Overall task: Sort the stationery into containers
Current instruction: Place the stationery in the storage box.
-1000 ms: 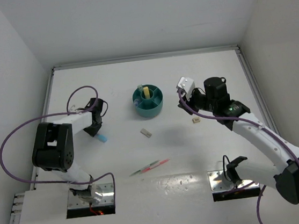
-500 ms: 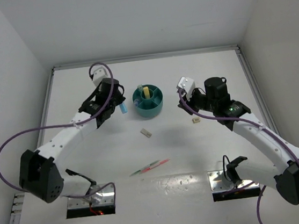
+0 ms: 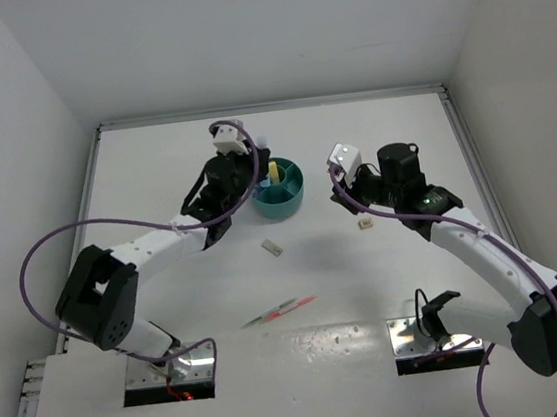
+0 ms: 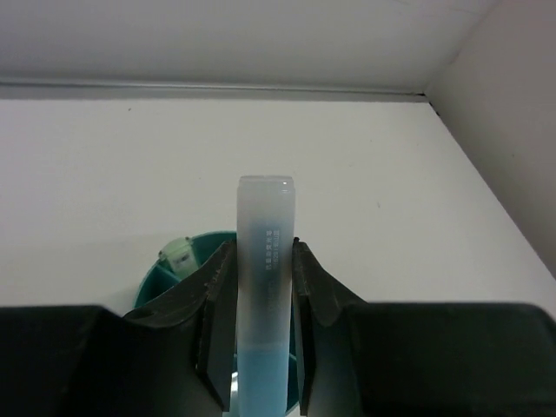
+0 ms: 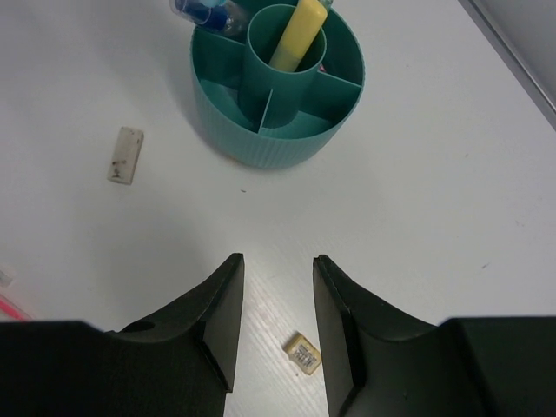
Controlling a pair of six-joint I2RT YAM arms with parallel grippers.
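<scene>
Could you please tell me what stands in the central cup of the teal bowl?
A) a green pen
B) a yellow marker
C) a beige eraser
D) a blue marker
B: the right wrist view shows a yellow marker leaning in the central cup of the teal bowl, while the blue marker is clamped in the left gripper.

Divided bowl (image 3: 279, 200) set far-centre on the table (image 3: 410, 123), one marker (image 5: 298, 35) stood in its central cup, another marker (image 4: 266, 208) held by the left gripper (image 4: 261, 254) over its left rim, an eraser block (image 3: 272, 248) laid before it, second eraser block (image 5: 303, 353) laid rightward beneath the right gripper (image 5: 276, 321), pens (image 3: 280, 311) laid nearest.
</scene>
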